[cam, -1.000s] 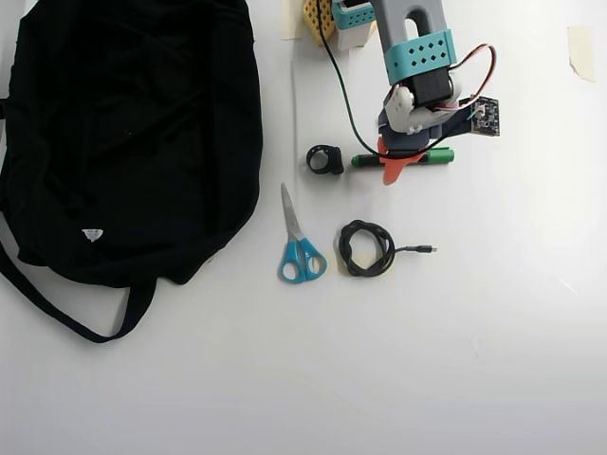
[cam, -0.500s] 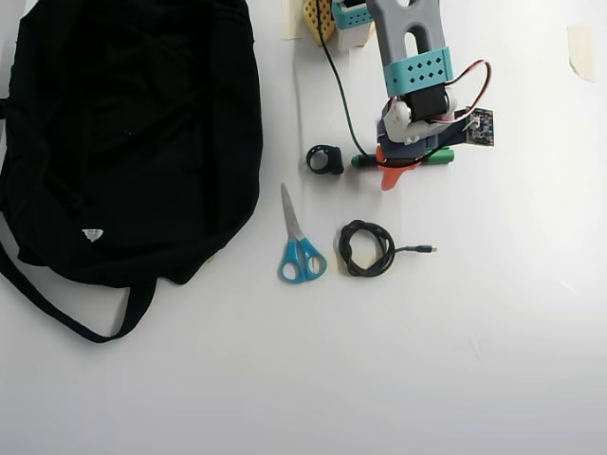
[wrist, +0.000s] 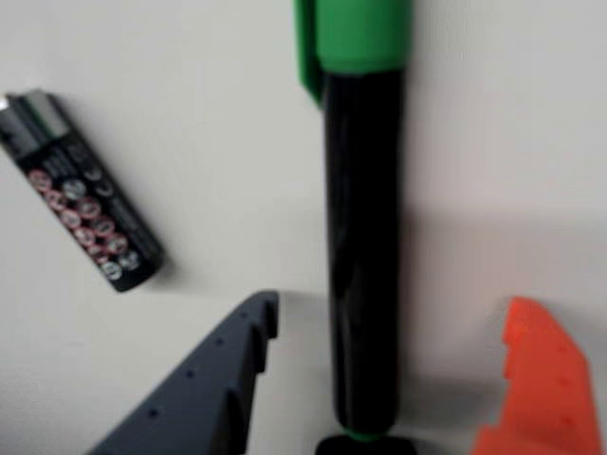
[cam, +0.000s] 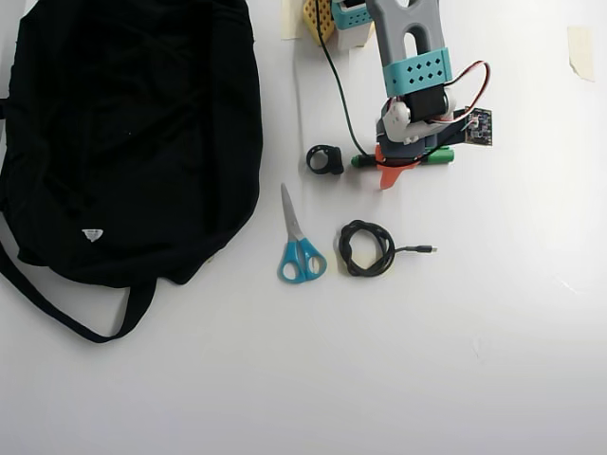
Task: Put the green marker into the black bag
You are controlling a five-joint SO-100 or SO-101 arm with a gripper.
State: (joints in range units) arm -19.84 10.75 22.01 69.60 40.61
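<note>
The green marker point(cam: 441, 156) lies flat on the white table, black barrel with a green cap; the wrist view shows the green marker point(wrist: 365, 237) running top to bottom. My gripper point(cam: 389, 159) sits right over its middle. Seen from the wrist, the gripper point(wrist: 394, 313) is open and straddles the barrel, grey finger point(wrist: 213, 379) on the left and orange finger point(wrist: 536, 379) on the right, each with a gap to the barrel. The black bag point(cam: 123, 142) lies far left in the overhead view, white tag near its lower edge.
A black battery point(wrist: 81, 204) lies left of the marker in the wrist view. A black ring-like part point(cam: 325, 159) and blue-handled scissors point(cam: 299, 248) lie between the marker and the bag; a coiled black cable lies below the marker in the overhead view. Tape pieces mark the table's top edge.
The gripper has shifted lower over the marker; less of the orange finger shows below the barrel. The marker has not moved.
</note>
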